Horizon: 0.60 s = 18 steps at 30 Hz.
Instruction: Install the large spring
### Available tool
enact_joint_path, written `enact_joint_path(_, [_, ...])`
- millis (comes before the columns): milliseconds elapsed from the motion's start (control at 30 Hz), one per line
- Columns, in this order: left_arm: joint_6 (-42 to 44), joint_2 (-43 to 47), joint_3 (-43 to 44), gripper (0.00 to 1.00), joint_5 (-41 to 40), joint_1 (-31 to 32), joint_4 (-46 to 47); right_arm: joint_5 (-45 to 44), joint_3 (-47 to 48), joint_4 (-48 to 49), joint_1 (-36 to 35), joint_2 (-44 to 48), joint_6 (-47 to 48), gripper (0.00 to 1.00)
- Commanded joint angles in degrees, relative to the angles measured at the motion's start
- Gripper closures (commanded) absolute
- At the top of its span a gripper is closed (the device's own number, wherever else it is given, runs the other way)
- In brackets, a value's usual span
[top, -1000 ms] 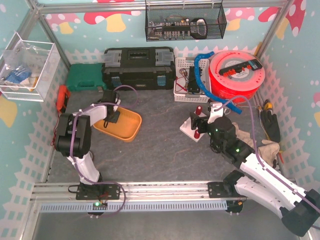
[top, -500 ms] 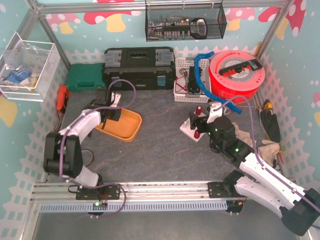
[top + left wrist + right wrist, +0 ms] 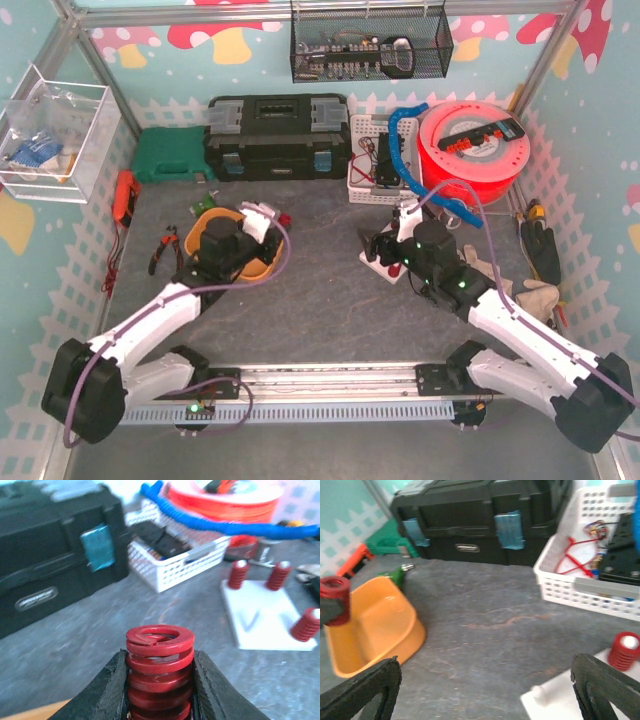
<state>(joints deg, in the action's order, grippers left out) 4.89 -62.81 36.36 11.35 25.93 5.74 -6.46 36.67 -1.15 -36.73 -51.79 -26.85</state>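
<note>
Top external view: the orange tray (image 3: pixel 262 268) is sitting left of centre on the bench (image 3: pixel 320 300), and the left pincer (image 3: pixel 268 214) is hovering just past its right rim, well apart from the fixture. Left wrist view: this pincer is clamping the large spring (image 3: pixel 160 667) by its sides, coil axis roughly upright, top turns sticking out above the fingers (image 3: pixel 107 690).

Further right, the white base plate (image 3: pixel 255 605) is lying flat, carrying three smaller red springs (image 3: pixel 238 574) on posts. Right wrist view is showing what looks like a pale bare post (image 3: pixel 540 692) at the near corner, though it is too blurred to be sure.

The right pincer (image 3: pixel 485 685) is hanging spread wide, gripping nothing, high above the bench by the plate's left side.

Risks, as judgement:
- spring is being pinched on rounded coils, so it could be tilting or slipping on contact with a post
- plate looks loose, so a downward push off-centre could be sliding it
- both arms are converging on one small plate, so wrists could be colliding
</note>
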Motion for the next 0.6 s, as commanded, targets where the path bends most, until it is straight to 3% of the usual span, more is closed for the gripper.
enact_joint_path(0, [-1.3, 4.1, -8.1, 0.87, 3.3, 4.4, 23.2, 11.6, 3.8, -0.4, 0.3, -3.0, -1.2, 0.10])
enact_joint_path(100, [0.2, 4.7, -12.8, 0.89, 2.7, 7.2, 30.6, 19.6, 5.9, -0.4, 0.3, -6.1, -1.2, 0.16])
enact_joint_path(333, [5.9, 1.3, -16.4, 0.89, 2.6, 12.4, 35.4, 31.4, 9.0, 2.3, 0.1, -12.2, -3.4, 0.38])
enact_joint_path(567, [7.3, -1.1, -16.4, 0.90, 2.7, 14.4, 36.6, 35.8, 11.2, 4.4, -0.8, -16.7, -5.0, 0.40])
